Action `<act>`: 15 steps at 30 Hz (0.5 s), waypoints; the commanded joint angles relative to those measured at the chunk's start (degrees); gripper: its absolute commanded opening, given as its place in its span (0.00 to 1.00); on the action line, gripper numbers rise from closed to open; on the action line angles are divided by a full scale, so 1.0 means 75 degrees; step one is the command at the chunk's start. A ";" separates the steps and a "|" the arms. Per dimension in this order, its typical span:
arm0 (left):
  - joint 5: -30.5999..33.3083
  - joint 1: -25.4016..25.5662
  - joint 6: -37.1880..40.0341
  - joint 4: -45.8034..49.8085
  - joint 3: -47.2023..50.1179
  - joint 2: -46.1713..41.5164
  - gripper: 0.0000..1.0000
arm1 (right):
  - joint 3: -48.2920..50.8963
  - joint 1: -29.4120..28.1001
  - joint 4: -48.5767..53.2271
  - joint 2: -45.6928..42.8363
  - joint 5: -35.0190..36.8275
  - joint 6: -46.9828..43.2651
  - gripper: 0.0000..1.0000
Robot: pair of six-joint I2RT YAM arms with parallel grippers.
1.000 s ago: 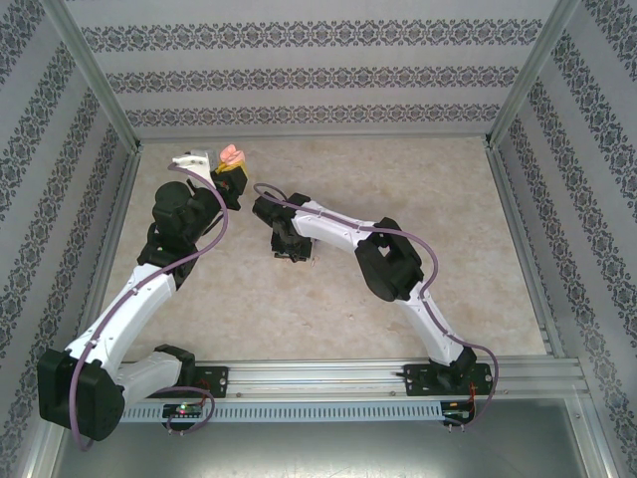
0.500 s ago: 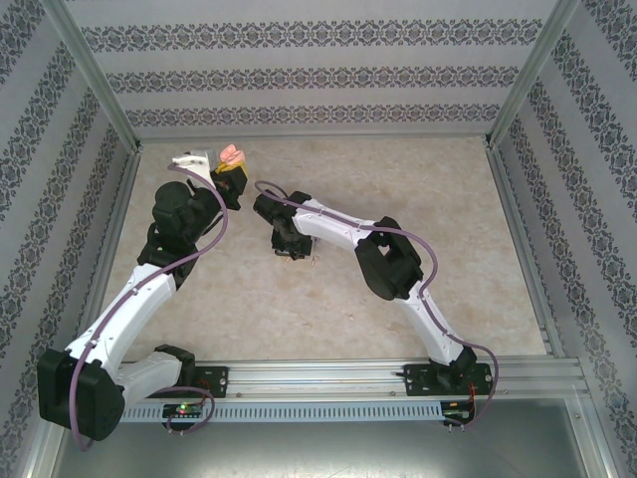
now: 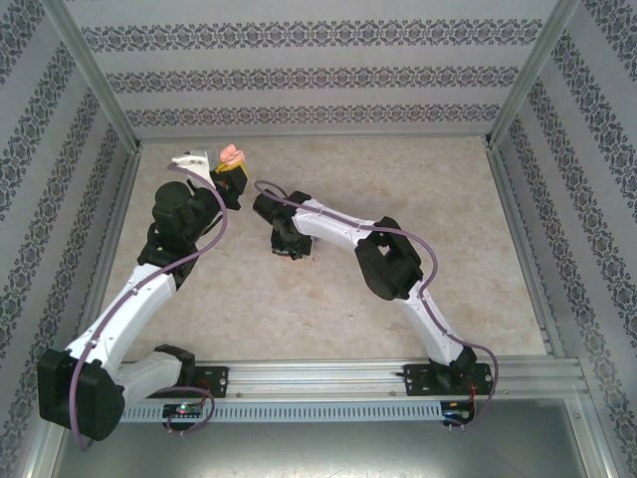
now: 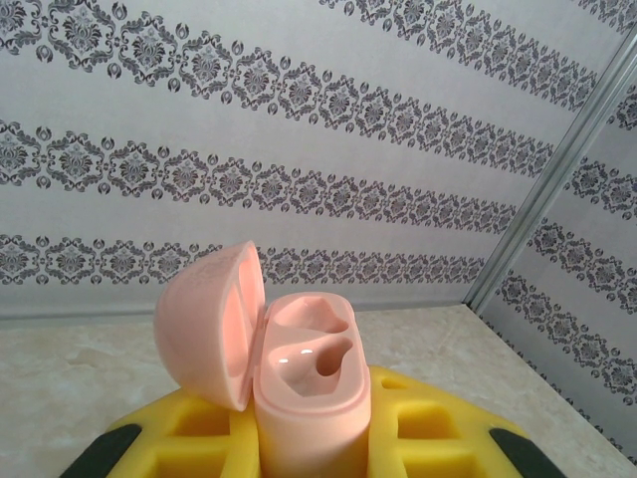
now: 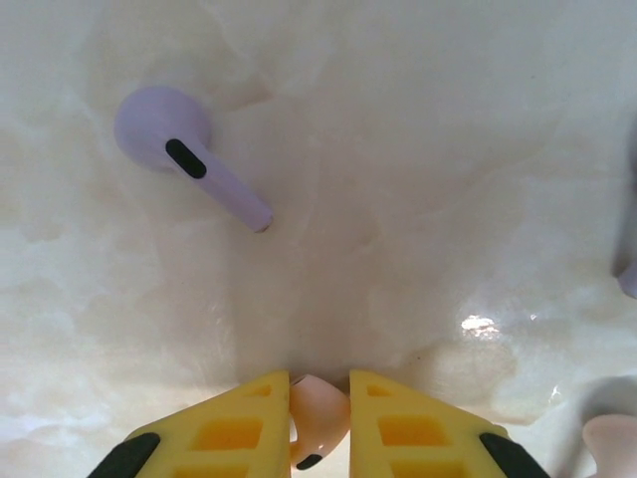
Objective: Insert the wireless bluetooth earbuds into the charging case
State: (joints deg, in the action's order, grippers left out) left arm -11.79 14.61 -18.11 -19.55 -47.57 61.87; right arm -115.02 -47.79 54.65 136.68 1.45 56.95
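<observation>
**Top view.** The left arm (image 3: 139,299) rises from its base at the near left and runs forward. It folds at the black left elbow (image 3: 179,214) and carries the left gripper (image 3: 231,171) far from the bases, pointing away from them.

**Left wrist view.** The left fingers (image 4: 199,433), yellow, are clamped on either side of an upright pink charging case (image 4: 309,388) with its lid open.

**Top view.** The right arm (image 3: 338,231) rises from the near right, bends at the black right elbow (image 3: 388,259) and reaches leftward. Its wrist is turned downward.

**Right wrist view.** The right gripper (image 5: 319,398) points straight down. The right fingers (image 5: 234,428), yellow, stand close together, pressed against both sides of a pink earbud (image 5: 318,423).

The two grippers are apart.
</observation>
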 commanded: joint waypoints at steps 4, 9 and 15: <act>-0.0140 -0.0013 -0.0111 -0.0330 -0.0050 -0.0046 0.00 | 0.0186 -0.0041 -0.0257 -0.0172 0.0178 -0.0311 0.17; -0.0216 -0.0005 -0.0060 -0.0222 -0.0136 -0.0080 0.00 | 0.0664 -0.0051 -0.0647 -0.0634 0.0433 -0.0777 0.17; -0.0322 -0.0011 -0.0009 -0.0089 -0.0204 -0.0101 0.00 | 0.0938 -0.0149 -0.0608 -0.1039 0.0663 -0.2036 0.17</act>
State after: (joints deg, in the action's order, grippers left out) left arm -13.02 14.61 -18.11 -19.51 -47.59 61.87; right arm -108.97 -47.88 50.09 132.55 3.77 48.62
